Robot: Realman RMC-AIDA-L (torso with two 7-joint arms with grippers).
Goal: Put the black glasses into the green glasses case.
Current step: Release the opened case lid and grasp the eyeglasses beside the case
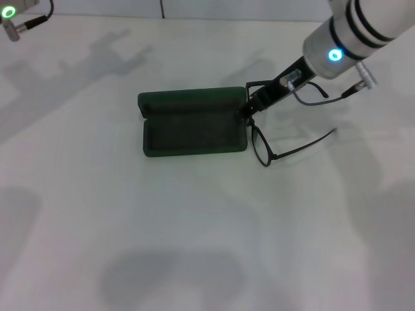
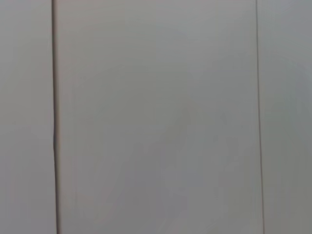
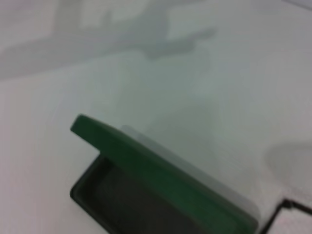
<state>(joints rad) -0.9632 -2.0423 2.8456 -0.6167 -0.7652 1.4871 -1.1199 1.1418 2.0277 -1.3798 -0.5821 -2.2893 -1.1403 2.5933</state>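
The green glasses case (image 1: 193, 126) lies open in the middle of the white table, with its lid (image 3: 161, 170) raised at the far side and its dark lining showing. The black glasses (image 1: 262, 146) sit just off the case's right end. One lens and a slim temple arm point toward the right, and a corner of the frame (image 3: 288, 204) shows in the right wrist view. My right gripper (image 1: 248, 109) reaches down from the upper right and is shut on the frame near its bridge, close to the case's right edge. The other lens is hidden under the gripper.
My left arm (image 1: 9, 13) is parked at the far left corner of the table, and its wrist view shows only a pale panelled surface. Bare white tabletop (image 1: 194, 246) stretches in front of the case and to its left.
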